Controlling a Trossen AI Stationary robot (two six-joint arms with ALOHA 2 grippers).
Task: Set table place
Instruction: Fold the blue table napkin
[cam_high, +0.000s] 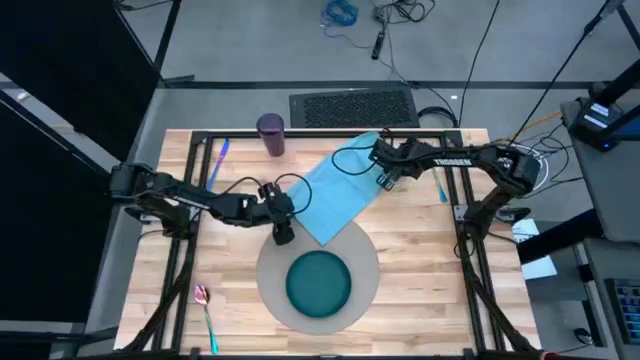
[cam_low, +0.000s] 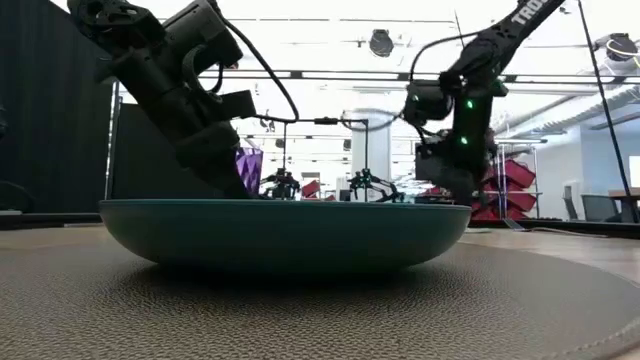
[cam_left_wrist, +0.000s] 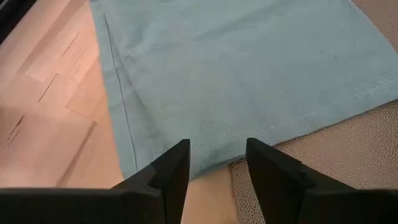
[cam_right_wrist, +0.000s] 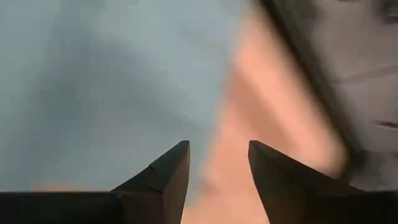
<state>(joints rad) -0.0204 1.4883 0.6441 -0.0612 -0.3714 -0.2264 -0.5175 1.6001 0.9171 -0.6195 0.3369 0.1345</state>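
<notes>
The left gripper (cam_high: 283, 236) sits low at the near corner of the napkin (cam_high: 345, 185), its fingers (cam_left_wrist: 171, 180) parted a little with the cloth's edge just ahead of them and nothing held. The right gripper (cam_high: 384, 181) hovers over the napkin's far end, fingers (cam_right_wrist: 163, 180) also parted and empty. The napkin lies slantwise on the table (cam_high: 420, 265), its near corner overlapping the round mat (cam_high: 368, 262) that carries the plate (cam_high: 319, 282). The step in hand looks like squaring the napkin beside the plate. To do it well, each gripper should probably pinch only the hem, low and flat, then both should move together so the cloth slides off the mat without bunching. The cup (cam_high: 270, 133) stands at the far edge and the spoon (cam_high: 204, 304) lies near the left front corner, both well apart from the mat
</notes>
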